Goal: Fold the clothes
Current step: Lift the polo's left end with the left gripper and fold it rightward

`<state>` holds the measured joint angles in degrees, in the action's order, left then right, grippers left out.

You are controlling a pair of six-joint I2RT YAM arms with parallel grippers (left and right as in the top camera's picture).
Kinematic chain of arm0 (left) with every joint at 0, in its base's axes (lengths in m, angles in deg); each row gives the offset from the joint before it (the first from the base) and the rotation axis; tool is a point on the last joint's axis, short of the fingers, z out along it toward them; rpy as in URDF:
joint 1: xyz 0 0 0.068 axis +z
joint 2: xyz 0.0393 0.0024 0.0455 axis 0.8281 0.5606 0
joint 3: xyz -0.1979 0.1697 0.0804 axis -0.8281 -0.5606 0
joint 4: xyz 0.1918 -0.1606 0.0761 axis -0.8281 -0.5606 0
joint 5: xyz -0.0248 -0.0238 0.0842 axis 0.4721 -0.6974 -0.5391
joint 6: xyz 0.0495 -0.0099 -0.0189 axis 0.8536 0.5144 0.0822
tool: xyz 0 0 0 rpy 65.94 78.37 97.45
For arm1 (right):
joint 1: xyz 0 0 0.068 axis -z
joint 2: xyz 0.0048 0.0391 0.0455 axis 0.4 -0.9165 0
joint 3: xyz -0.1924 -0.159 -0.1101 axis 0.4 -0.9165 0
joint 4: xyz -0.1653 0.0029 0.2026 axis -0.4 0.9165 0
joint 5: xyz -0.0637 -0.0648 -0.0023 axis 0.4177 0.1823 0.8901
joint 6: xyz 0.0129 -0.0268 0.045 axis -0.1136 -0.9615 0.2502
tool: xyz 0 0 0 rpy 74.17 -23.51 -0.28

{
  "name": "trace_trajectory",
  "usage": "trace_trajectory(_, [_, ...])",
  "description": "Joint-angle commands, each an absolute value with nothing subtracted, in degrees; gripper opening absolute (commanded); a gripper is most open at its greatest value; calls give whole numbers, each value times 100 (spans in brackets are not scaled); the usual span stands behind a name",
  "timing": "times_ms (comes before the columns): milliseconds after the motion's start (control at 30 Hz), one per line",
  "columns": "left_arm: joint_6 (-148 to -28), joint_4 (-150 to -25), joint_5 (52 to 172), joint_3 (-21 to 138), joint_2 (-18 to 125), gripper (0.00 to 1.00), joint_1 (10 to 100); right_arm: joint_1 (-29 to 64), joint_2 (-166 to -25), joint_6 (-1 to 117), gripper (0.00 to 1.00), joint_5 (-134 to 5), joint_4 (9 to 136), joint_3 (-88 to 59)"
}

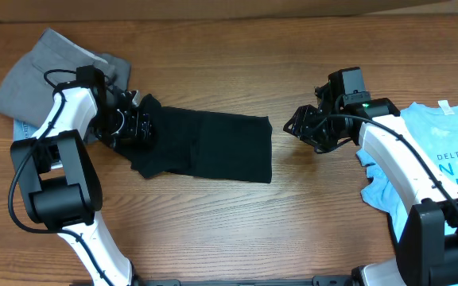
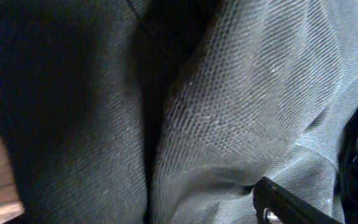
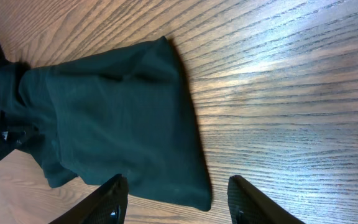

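Flanking black T-shirt: grey garment, blue shirt; right tool apart, left tool unclear.

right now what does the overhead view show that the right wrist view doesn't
Only the overhead: most of a grey garment at the table's left end, a light blue T-shirt beside the right arm, and both arms nearly whole. Only the right wrist: the right gripper seen close, fingers spread, over the shirt's corner and bare wood. Both: the black T-shirt lying on the wooden table, its other end bunched at the left gripper.
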<state>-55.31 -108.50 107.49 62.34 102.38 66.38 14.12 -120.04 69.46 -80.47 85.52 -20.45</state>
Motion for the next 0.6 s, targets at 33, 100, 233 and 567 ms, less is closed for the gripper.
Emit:
trace_trajectory(33, [-5372,-10852,10994,6090,10375,52,6610,1423,-11882,6902,55,-8082,8522,-2017])
trace_trajectory(100, [-5391,-10919,10994,6090,10375,28,6610,1423,-11882,6900,55,-8082,8522,-2017])
trace_trajectory(233, [-5420,-11335,10988,6311,10373,8,6700,1423,-11882,6900,55,-8082,8524,-2017])
trace_trajectory(567, [-5787,-13088,10992,8750,10336,4,6575,1423,-11882,6900,55,-8082,8522,-2017])
